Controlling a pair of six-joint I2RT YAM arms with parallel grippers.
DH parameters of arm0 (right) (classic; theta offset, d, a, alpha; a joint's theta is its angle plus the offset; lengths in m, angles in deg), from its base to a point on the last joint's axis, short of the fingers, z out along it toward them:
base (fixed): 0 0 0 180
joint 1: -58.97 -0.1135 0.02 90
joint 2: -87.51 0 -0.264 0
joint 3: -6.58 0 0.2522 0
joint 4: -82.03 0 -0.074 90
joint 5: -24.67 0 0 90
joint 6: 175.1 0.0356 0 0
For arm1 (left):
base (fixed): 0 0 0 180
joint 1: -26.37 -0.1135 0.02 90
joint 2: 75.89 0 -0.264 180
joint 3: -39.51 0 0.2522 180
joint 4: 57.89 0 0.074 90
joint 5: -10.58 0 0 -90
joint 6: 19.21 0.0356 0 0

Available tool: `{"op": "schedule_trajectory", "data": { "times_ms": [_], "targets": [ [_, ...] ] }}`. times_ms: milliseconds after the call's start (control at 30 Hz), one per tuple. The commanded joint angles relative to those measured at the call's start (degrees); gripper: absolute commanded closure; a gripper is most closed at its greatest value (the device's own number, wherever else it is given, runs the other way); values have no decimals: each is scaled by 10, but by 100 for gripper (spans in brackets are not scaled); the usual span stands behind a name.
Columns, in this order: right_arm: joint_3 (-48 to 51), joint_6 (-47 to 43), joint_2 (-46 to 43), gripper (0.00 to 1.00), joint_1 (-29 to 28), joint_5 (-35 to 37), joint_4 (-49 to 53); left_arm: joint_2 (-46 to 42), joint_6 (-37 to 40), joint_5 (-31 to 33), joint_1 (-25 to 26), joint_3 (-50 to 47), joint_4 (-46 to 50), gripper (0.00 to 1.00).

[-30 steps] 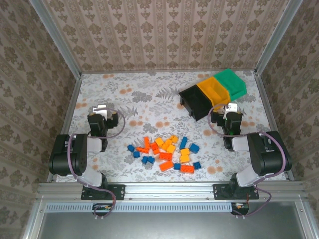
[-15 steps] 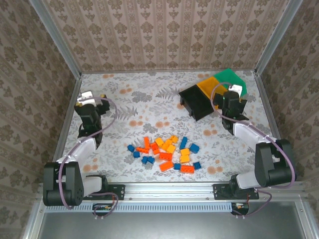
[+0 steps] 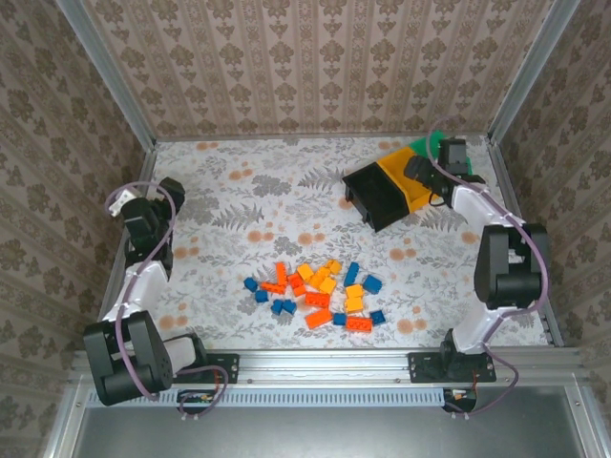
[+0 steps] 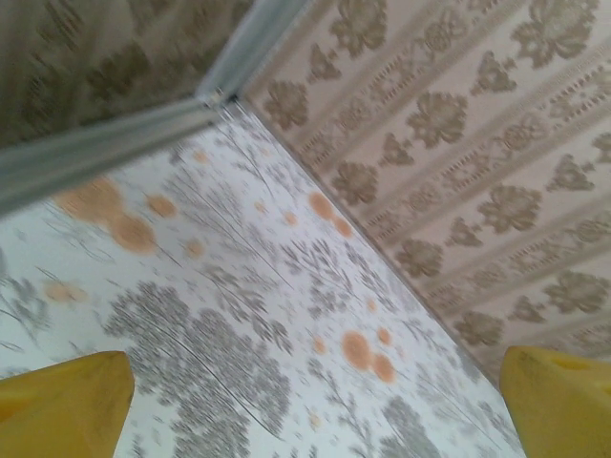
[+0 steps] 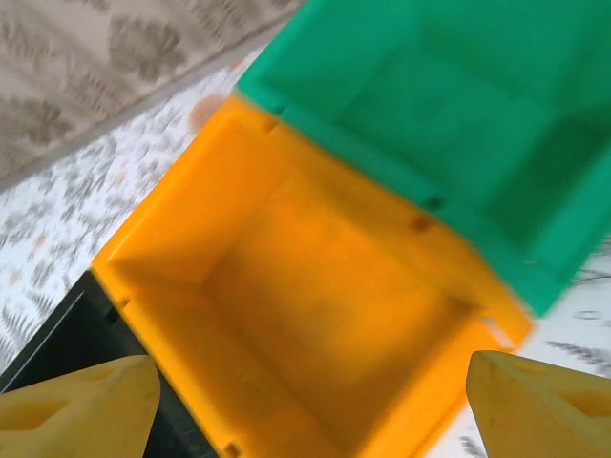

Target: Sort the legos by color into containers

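Two spread, empty grippers: left gripper (image 4: pixel 315 410) at far left, right gripper (image 5: pixel 310 405) above the yellow-orange bin (image 5: pixel 286 277); lego pile (image 3: pixel 315 291) lies between, well apart from both, roughly equidistant.

Blue, orange, yellow legos (image 3: pixel 317 298) in a central cluster; joined black-yellow-green containers (image 3: pixel 377 196) far right.

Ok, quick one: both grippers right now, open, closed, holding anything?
Left gripper: open, holding nothing.
Right gripper: open, holding nothing, poised over the yellow-orange bin.
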Motion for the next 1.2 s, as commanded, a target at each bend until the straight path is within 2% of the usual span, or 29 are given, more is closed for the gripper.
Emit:
{"op": "schedule_trajectory", "data": {
  "times_ms": [0,133,333,433,600,800,933,1167],
  "targets": [
    [-47,-60,36,15,-27,-38,87,13,-72,-84,-2,13,-36,0],
    [-93,-81,85,18,-46,-37,114,31,-78,-141,1,33,-28,0],
    [-124,-97,130,27,-69,4,142,30,-70,-167,29,61,64,3],
    [-138,-99,151,38,-73,13,158,23,-56,-174,54,63,87,6],
    [-136,-102,154,62,-96,21,160,-5,-32,-151,104,58,124,5],
    [-147,-70,167,82,-150,32,169,-42,-10,-121,144,47,171,5],
    [-164,-33,182,100,-204,56,183,-67,-8,-117,151,39,192,5],
    [-205,58,203,100,-308,98,214,-132,28,-81,154,55,294,4]
  ]
}}
